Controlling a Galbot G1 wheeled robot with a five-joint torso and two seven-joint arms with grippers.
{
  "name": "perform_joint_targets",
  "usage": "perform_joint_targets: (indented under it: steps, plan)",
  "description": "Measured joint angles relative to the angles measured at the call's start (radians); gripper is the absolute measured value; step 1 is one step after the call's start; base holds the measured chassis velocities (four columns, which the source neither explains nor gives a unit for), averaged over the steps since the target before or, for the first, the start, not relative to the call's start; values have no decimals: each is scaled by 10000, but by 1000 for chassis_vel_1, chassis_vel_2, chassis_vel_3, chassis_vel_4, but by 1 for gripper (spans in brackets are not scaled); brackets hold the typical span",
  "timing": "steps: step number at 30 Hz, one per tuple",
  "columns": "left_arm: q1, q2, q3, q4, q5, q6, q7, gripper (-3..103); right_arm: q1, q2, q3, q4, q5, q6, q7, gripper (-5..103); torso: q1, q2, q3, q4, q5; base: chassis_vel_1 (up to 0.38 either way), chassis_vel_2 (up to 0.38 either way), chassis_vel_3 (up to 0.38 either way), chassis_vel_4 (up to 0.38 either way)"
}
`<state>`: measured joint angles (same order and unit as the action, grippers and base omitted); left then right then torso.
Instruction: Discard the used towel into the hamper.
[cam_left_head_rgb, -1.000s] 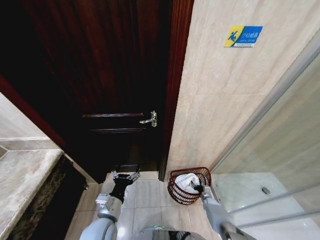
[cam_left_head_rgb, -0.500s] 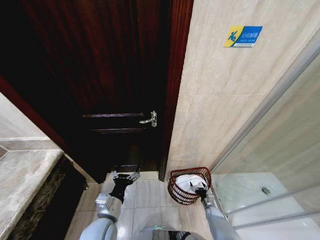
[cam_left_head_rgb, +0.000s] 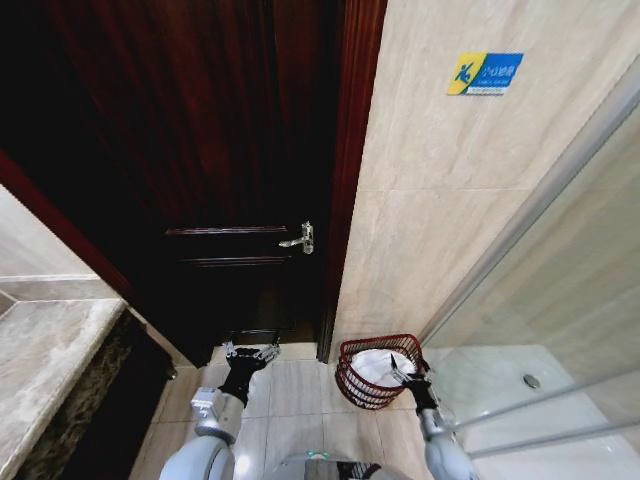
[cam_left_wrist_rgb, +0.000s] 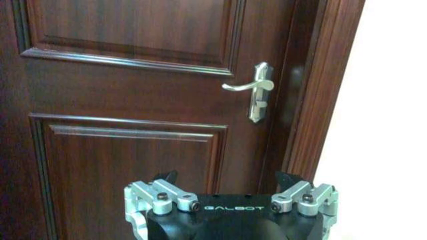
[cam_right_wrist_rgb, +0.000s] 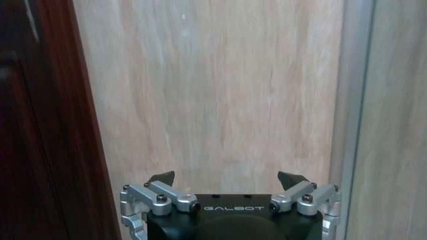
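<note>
The dark-red wire hamper (cam_left_head_rgb: 350, 377) stands on the tiled floor against the beige wall, right of the door. A white towel (cam_left_head_rgb: 374, 366) lies bunched inside it. My right gripper (cam_left_head_rgb: 410, 372) hovers open over the hamper's near right rim, with nothing between its fingers. In the right wrist view, the right gripper (cam_right_wrist_rgb: 225, 177) faces the bare wall with its jaws spread. My left gripper (cam_left_head_rgb: 250, 352) hangs open and idle low in front of the door; the left wrist view shows this left gripper (cam_left_wrist_rgb: 227, 177) pointing at the door panel.
A dark wooden door (cam_left_head_rgb: 230, 160) with a silver lever handle (cam_left_wrist_rgb: 255, 90) closes off the front. A glass shower screen (cam_left_head_rgb: 560, 300) runs along the right. A stone counter (cam_left_head_rgb: 45, 350) juts out at the left. Floor tiles (cam_left_head_rgb: 290, 385) lie between the arms.
My right gripper has risen up out of the hamper and is still moving, open, above the rim. The towel stays in the hamper. The left arm has not moved.
</note>
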<state>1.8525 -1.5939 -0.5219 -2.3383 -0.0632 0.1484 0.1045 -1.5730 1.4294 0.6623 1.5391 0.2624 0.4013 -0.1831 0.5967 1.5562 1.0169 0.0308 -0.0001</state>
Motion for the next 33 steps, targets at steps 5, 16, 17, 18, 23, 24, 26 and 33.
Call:
perform_joint_targets:
  steps: [5, 16, 17, 18, 23, 24, 26, 33]
  plan:
    - [0, 0, 0, 0, 0, 0, -1, 99, -1381, 145, 294, 1641, 226, 111, 4, 100, 0, 0, 1, -2, -1, 0, 0, 0, 0]
    - [0, 1, 0, 0, 0, -1, -1, 99, -2942, 417, 470, 4162, 326, 863, 398, 100, 1, 0, 2, 0, 2, 0, 0, 0, 0]
    - [0, 0, 0, 0, 0, 0, -1, 99, -3060, 438, 492, 4461, 325, 882, 461, 100, 1, 0, 2, -1, 0, 0, 0, 0, 0]
    - [0, 0, 0, 0, 0, 0, -1, 99, -3158, 449, 516, 4755, 322, 883, 494, 100, 1, 0, 2, 0, 2, 0, 0, 0, 0]
    - [0, 0, 0, 0, 0, 0, -1, 99, -3389, 413, 601, 5524, 316, 793, 566, 100, 1, 0, 2, 0, 1, 0, 0, 0, 0]
    - [0, 0, 0, 0, 0, 0, -1, 99, -3439, 398, 640, 5781, 312, 730, 582, 100, 1, 0, 2, 0, 1, 0, 0, 0, 0]
    - [0, 0, 0, 0, 0, 0, -1, 99, -3472, 389, 709, 6146, 296, 651, 598, 100, 1, -2, 2, 0, 1, 0, 0, 0, 0]
    - [0, 1, 0, 0, 0, 0, -1, 99, -3581, 403, 892, 7042, 246, 530, 639, 100, 1, -2, 2, 0, 2, 0, 0, 0, 0]
